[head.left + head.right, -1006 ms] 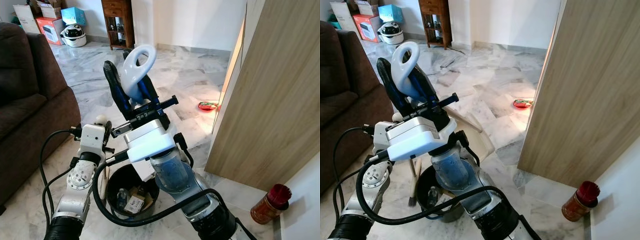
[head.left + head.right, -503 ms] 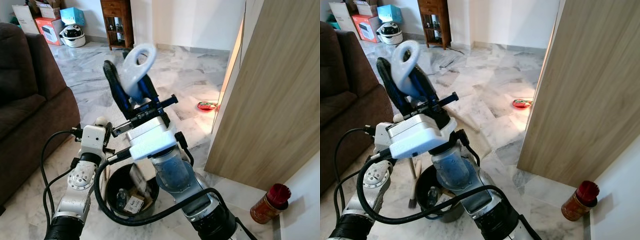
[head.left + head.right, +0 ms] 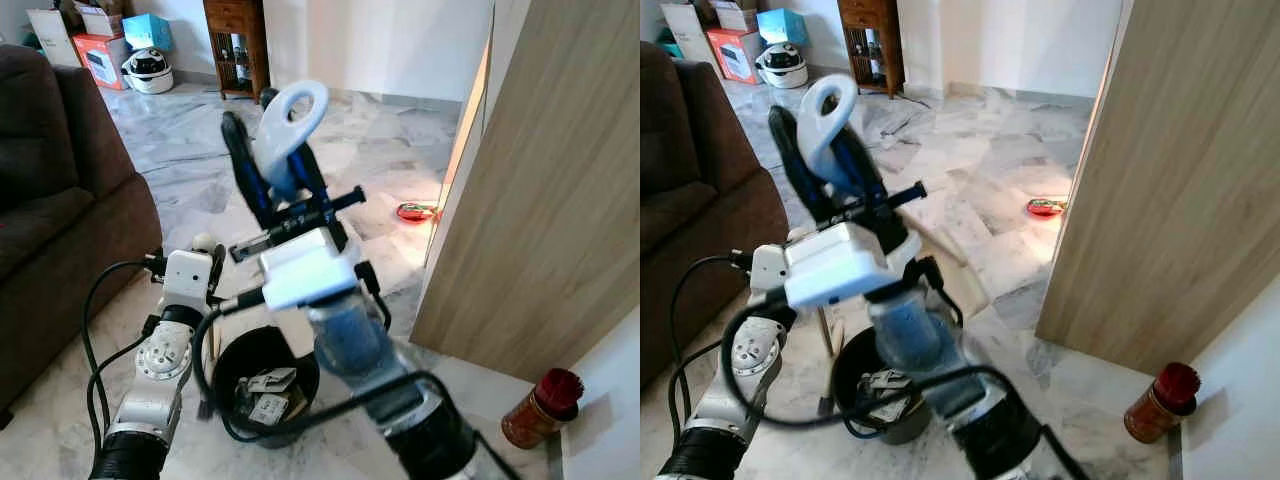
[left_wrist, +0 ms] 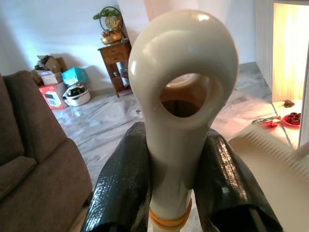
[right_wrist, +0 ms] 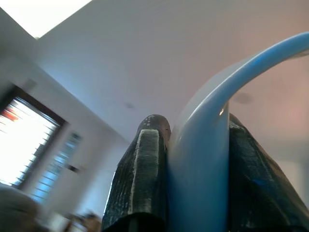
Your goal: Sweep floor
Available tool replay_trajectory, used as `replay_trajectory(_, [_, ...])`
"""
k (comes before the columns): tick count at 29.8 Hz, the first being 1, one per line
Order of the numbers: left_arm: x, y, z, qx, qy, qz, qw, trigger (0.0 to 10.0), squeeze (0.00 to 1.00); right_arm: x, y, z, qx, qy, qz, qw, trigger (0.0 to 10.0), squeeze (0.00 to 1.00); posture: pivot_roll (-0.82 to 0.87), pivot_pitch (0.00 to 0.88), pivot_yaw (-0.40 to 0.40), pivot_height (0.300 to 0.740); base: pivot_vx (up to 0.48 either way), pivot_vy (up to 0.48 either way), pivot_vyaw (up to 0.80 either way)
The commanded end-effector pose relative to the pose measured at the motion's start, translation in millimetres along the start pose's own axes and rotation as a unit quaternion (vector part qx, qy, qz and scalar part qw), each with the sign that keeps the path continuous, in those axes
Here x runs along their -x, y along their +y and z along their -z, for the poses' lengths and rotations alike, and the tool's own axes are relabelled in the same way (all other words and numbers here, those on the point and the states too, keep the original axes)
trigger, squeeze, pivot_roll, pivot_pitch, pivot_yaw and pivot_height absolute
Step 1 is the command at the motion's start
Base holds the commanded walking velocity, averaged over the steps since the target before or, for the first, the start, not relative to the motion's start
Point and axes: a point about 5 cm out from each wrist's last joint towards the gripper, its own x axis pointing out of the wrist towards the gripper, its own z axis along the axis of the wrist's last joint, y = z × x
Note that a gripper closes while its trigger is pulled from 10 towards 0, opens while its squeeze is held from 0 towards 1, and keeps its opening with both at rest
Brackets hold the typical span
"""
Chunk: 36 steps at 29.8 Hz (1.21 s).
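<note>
- Dustpan handle (image 3: 290,135), white w/ loop end, held high at centre, pinched between right gripper's (image 3: 272,160) black fingers (image 5: 142,179).
- Left gripper (image 4: 176,193) lower, nearer sofa, fingers (image 4: 120,188) clamped on cream broom handle (image 4: 181,96) w/ ring top; pale dustpan edge (image 4: 270,159) just beside it.
- Black bin (image 3: 262,385) on floor below arms, paper scraps inside.
- Marble floor (image 3: 190,150); red wrapper (image 3: 417,212) far right by wood panel (image 3: 540,200).
- Brown sofa (image 3: 60,190) left; red-topped jar (image 3: 540,408) near right.
</note>
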Motion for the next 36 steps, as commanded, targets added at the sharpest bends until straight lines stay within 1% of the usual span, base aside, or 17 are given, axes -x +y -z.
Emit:
replay_trajectory(1, [-5.2, 1.4, -11.3, -0.005, -0.03, 0.001, 1.0, 10.0, 0.0, 1.1, -19.0, 15.0, 0.04, 0.023, 0.022, 0.999, 10.0, 0.0, 0.05, 0.0, 0.039, 0.74, 0.0, 0.0, 0.0])
replay_trajectory(2, [-4.9, 1.1, -11.2, -0.005, -0.029, 0.002, 1.0, 10.0, 0.0, 3.1, -23.6, 19.8, 0.046, 0.033, 0.028, 0.998, 10.0, 0.0, 0.05, 0.0, 0.039, 0.74, 0.0, 0.0, 0.0])
replay_trajectory(3, [-4.2, 0.2, -10.5, -0.004, -0.028, 0.004, 1.0, 10.0, 0.0, 10.4, -37.5, 34.0, 0.076, 0.06, 0.037, 0.995, 10.0, 0.0, 0.05, 0.0, 0.038, 0.74, 0.0, 0.0, 0.0])
replay_trajectory(4, [-3.9, 0.0, -10.3, -0.003, -0.028, 0.004, 1.0, 10.0, 0.0, 13.1, -42.1, 38.4, 0.087, 0.068, 0.04, 0.993, 10.0, 0.0, 0.05, 0.0, 0.038, 0.74, 0.0, 0.0, 0.0])
replay_trajectory(5, [-3.6, -0.6, -10.0, -0.002, -0.028, 0.006, 1.0, 10.0, 0.0, 21.4, -55.1, 50.2, 0.117, 0.091, 0.046, 0.988, 10.0, 0.0, 0.05, 0.0, 0.038, 0.74, 0.0, 0.0, 0.0])
replay_trajectory(7, [-3.4, -0.9, -9.9, -0.002, -0.027, 0.007, 1.0, 10.0, 0.0, 28.0, -64.9, 58.4, 0.14, 0.107, 0.051, 0.983, 10.0, 0.0, 0.05, 0.0, 0.037, 0.74, 0.0, 0.0, 0.0])
replay_trajectory(10, [-2.4, -1.8, -9.5, 0.001, -0.026, 0.012, 1.0, 10.0, 0.0, 44.7, -84.7, 77.0, 0.172, 0.149, 0.059, 0.972, 10.0, 0.0, 0.04, 0.0, 0.04, 0.74, 0.0, 0.0, 0.0])
replay_trajectory(11, [-2.1, -2.0, -9.4, 0.001, -0.026, 0.013, 1.0, 10.0, 0.0, 47.6, -87.4, 79.8, 0.174, 0.158, 0.061, 0.97, 10.0, 0.0, 0.04, 0.0, 0.042, 0.74, 0.0, 0.0, 0.0])
replay_trajectory(13, [-1.3, -3.4, -8.7, 0.005, -0.024, 0.019, 1.0, 10.0, 0.0, 61.1, -97.1, 90.6, 0.17, 0.196, 0.083, 0.962, 10.0, 0.0, 0.04, 0.0, 0.041, 0.74, 0.0, 0.0, 0.0])
replay_trajectory(15, [-0.5, -5.1, -8.0, 0.005, -0.023, 0.025, 0.999, 10.0, 0.0, 75.0, -102.9, 100.6, 0.147, 0.234, 0.107, 0.955, 10.0, 0.0, 0.04, 0.0, 0.041, 0.74, 0.0, 0.0, 0.0])
replay_trajectory(21, [1.8, -7.9, -7.8, 0.012, -0.022, 0.029, 0.999, 10.0, 0.0, 109.6, -111.0, 119.1, 0.084, 0.311, 0.155, 0.934, 10.0, 0.0, 0.04, 0.0, 0.042, 0.74, 0.0, 0.0, 0.0])
replay_trajectory(22, [2.9, -8.9, -7.3, 0.014, -0.021, 0.031, 0.999, 10.0, 0.0, 117.3, -112.8, 122.6, 0.078, 0.325, 0.164, 0.928, 10.0, 0.0, 0.04, 0.0, 0.042, 0.74, 0.0, 0.0, 0.0])
replay_trajectory(24, [4.3, -10.4, -6.3, 0.016, -0.019, 0.035, 0.999, 10.0, 0.0, 125.2, -113.0, 126.2, 0.079, 0.339, 0.161, 0.924, 10.0, 0.0, 0.04, 0.0, 0.042, 0.74, 0.0, 0.0, 0.0])
replay_trajectory(26, [4.9, -11.0, -6.1, 0.017, -0.019, 0.036, 0.999, 10.0, 0.0, 130.0, -111.8, 128.3, 0.082, 0.346, 0.155, 0.922, 10.0, 0.0, 0.04, 0.0, 0.043, 0.74, 0.0, 0.0, 0.0])
replay_trajectory(31, [6.9, -12.6, -1.9, 0.044, -0.006, 0.034, 0.998, 10.0, 0.0, 146.9, -108.7, 136.5, 0.046, 0.379, 0.16, 0.91, 10.0, 0.0, 0.04, 0.0, 0.041, 0.74, 0.0, 0.0, 0.0])
replay_trajectory(35, [9.1, -13.5, 3.2, 0.041, 0.001, 0.035, 0.999, 10.0, 0.0, 150.5, -106.4, 138.5, 0.04, 0.384, 0.151, 0.91, 10.0, 0.0, 0.03, 0.0, 0.039, 0.74, 0.0, 0.0, 0.0])
replay_trajectory(36, [10.0, -13.2, 5.3, 0.042, 0.004, 0.032, 0.999, 10.0, 0.0, 151.6, -105.4, 140.0, 0.025, 0.389, 0.15, 0.909, 10.0, 0.0, 0.03, 0.0, 0.039, 0.74, 0.0, 0.0, 0.0])
